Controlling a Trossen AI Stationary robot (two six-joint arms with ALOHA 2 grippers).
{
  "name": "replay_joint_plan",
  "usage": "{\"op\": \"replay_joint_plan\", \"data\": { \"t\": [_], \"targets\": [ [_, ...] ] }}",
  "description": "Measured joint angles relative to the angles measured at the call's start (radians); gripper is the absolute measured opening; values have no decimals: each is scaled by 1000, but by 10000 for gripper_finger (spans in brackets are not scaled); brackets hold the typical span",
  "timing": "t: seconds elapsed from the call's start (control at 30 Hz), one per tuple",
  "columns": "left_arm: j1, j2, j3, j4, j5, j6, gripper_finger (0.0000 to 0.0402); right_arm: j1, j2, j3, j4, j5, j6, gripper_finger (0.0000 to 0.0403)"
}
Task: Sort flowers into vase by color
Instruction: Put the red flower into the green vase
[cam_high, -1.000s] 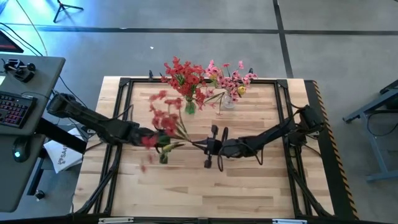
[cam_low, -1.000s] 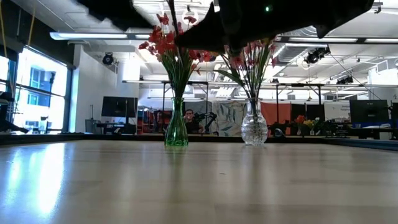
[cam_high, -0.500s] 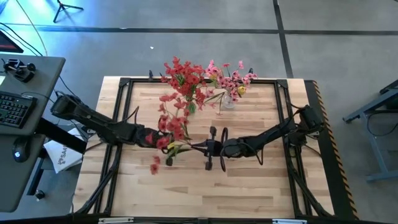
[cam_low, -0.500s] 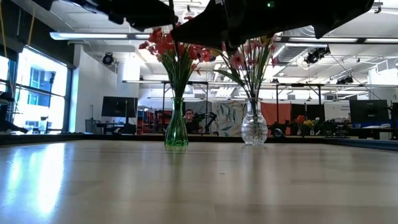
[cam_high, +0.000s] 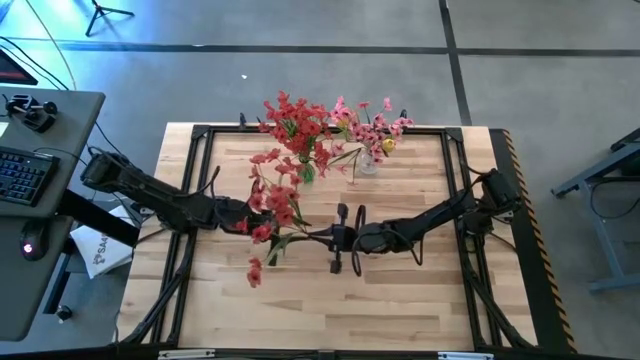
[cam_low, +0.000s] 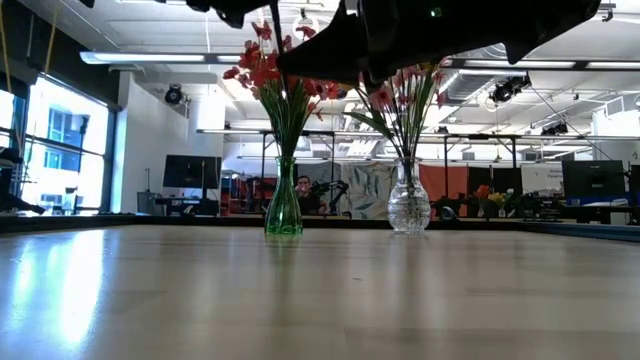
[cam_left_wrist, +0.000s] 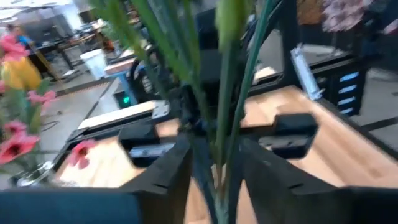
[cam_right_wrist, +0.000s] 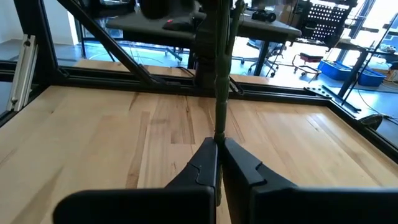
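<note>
wooden table (cam_high: 400, 290), red spray (cam_high: 272, 205) stem pinched in right fingers (cam_right_wrist: 219, 163), left fingers (cam_left_wrist: 186, 165) loosely around it

Wood table (cam_high: 400, 300) w/ green vase (cam_high: 305, 172), clear vase (cam_high: 368, 163).

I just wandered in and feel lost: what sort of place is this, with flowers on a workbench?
Probably a robotics lab or workshop. Beyond the wooden table lies an open room with desks and monitors, a keyboard sits on a side desk, and two robot arms handle red flowers.
</note>
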Motion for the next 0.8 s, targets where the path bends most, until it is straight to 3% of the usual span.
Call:
{"op": "replay_joint_plan", "data": {
  "t": [0.1,0.2,0.4,0.57,0.8],
  "targets": [
    [11,0,6,-9,49,0,73,0,0,0,-13,0,6,1],
    [6,0,21,-49,15,36,17,0,0,0,-31,4,27,3],
    [36,-13,76,-324,-266,-113,4,-39,-1,0,-209,9,132,54],
    [109,-50,42,-424,-428,-195,1,-79,70,0,-290,11,191,116],
    [216,-140,-120,-121,-435,-99,1,-83,210,-1,-241,17,244,152]
  ]
}}
